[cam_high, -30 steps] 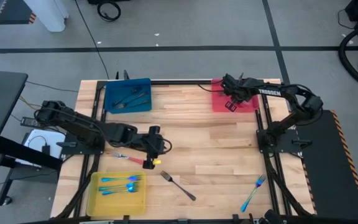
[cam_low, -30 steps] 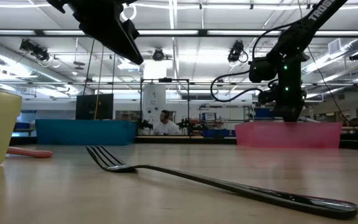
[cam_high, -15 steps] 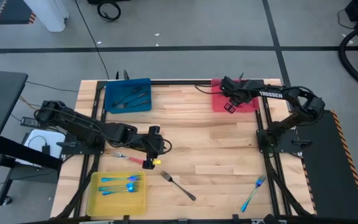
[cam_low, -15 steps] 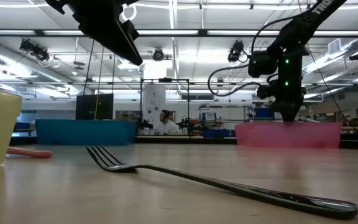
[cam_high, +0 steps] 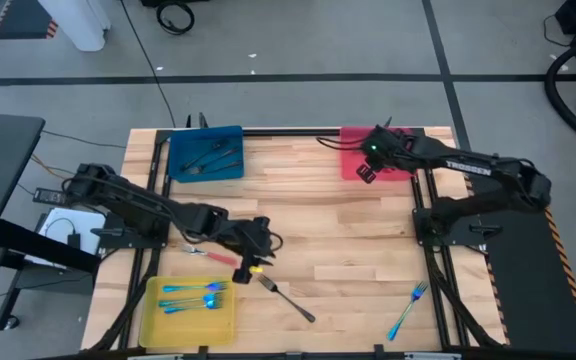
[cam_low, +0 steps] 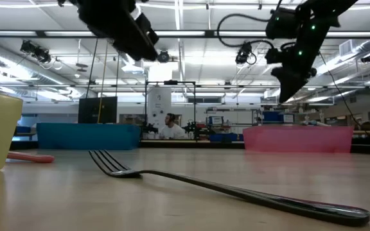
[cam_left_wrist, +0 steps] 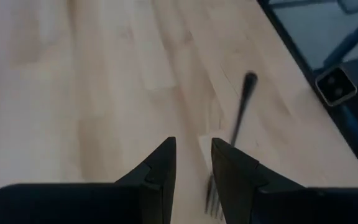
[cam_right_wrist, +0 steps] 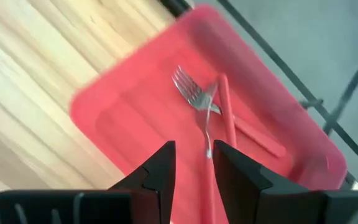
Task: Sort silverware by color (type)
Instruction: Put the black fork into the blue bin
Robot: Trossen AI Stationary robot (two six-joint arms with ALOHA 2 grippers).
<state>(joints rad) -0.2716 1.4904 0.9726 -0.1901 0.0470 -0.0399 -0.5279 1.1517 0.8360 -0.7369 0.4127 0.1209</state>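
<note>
Left gripper (cam_high: pixel 259 269), fingers slightly spread and empty, hovered over the grey fork (cam_high: pixel 286 298) near the tabletop's front edge. Right gripper (cam_high: pixel 366 172), parted and empty, hung above the red tray (cam_right_wrist: pixel 135 112) holding a red-handled fork (cam_right_wrist: pixel 213 112) at the far edge.

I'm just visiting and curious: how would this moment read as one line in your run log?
left gripper: open, over grey fork | right gripper: open, above red tray holding red-handled forks | teal fork: unsorted

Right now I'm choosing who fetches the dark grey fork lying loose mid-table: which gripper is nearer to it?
Left. The left gripper hovers right at the tines end of the grey fork; the right gripper is far off, over the red tray.
</note>
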